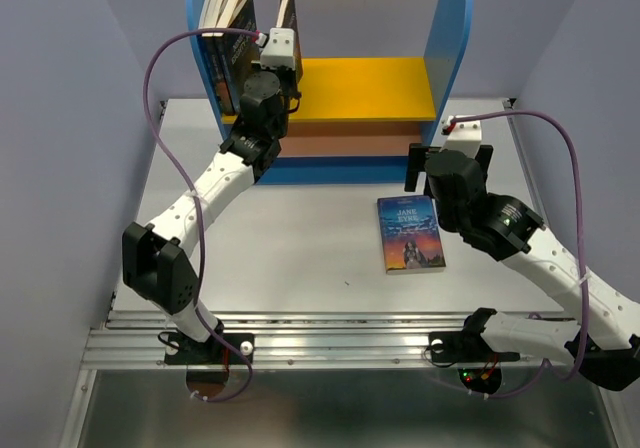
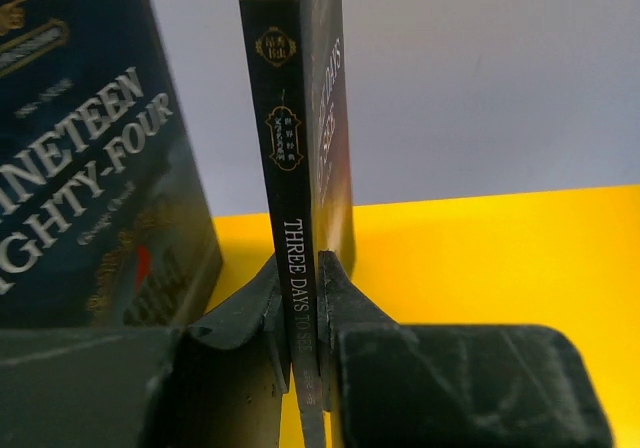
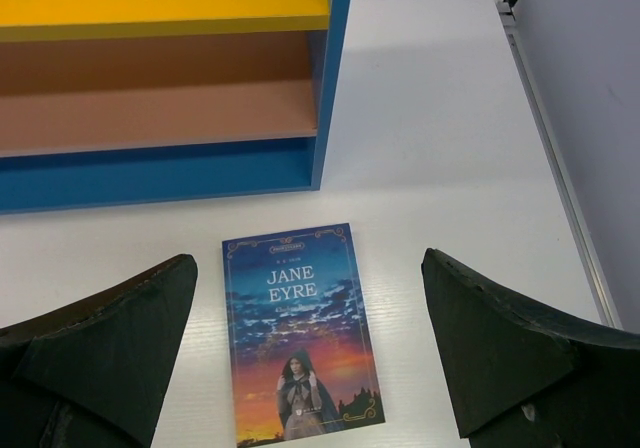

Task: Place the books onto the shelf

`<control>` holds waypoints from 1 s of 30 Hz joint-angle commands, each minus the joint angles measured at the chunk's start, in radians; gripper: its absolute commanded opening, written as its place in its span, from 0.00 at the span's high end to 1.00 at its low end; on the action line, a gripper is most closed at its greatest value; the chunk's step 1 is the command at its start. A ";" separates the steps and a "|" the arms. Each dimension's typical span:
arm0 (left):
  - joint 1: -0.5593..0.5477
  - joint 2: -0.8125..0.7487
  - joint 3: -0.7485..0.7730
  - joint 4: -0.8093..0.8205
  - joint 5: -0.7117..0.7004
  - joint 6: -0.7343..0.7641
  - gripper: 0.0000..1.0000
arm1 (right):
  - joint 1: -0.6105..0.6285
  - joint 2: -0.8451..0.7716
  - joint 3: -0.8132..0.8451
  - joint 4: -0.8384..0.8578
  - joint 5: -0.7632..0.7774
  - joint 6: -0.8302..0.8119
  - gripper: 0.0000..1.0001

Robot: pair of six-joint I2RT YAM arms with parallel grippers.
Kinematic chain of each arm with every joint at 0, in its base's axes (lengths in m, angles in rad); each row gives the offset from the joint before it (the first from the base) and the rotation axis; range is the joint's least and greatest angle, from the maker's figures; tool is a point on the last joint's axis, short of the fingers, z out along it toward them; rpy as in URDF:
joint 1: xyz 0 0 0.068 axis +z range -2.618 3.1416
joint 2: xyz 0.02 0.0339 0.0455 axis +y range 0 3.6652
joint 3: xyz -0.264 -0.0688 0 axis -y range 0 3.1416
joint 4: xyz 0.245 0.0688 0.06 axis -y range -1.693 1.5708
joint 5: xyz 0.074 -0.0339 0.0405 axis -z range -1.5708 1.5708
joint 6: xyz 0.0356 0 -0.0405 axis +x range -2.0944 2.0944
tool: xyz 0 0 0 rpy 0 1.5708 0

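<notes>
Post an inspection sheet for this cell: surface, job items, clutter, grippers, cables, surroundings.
Surface: white table, one book lying on it.
Job's things: shelf at the far edge; two books stand at its left side on the yellow board; third book held upright over that board; Jane Eyre book flat, face up, on the table before the shelf.
Clutter: nothing seen.
Grippers: left gripper shut on the third book's spine; right gripper open above the Jane Eyre book, not touching.
Cables: one purple cable per arm; the left one crosses in front of the two books in the top view.
Surroundings: plain walls on three sides; metal rail at the near edge.
</notes>
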 commanded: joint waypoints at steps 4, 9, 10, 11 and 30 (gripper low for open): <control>0.071 -0.042 0.027 0.125 -0.076 0.009 1.00 | 0.002 0.003 0.015 0.055 0.028 -0.013 0.00; 0.111 -0.088 -0.033 0.105 -0.056 -0.006 1.00 | 0.002 0.005 0.014 0.061 0.030 -0.016 0.00; 0.118 -0.096 -0.043 0.106 -0.054 -0.006 1.00 | 0.002 0.006 0.014 0.063 0.028 -0.016 0.00; 0.120 -0.102 -0.053 0.107 -0.050 -0.004 1.00 | 0.002 0.005 0.012 0.068 0.024 -0.017 0.00; 0.155 -0.088 -0.113 0.165 -0.151 0.049 1.00 | 0.002 -0.003 -0.006 0.075 -0.007 -0.022 0.00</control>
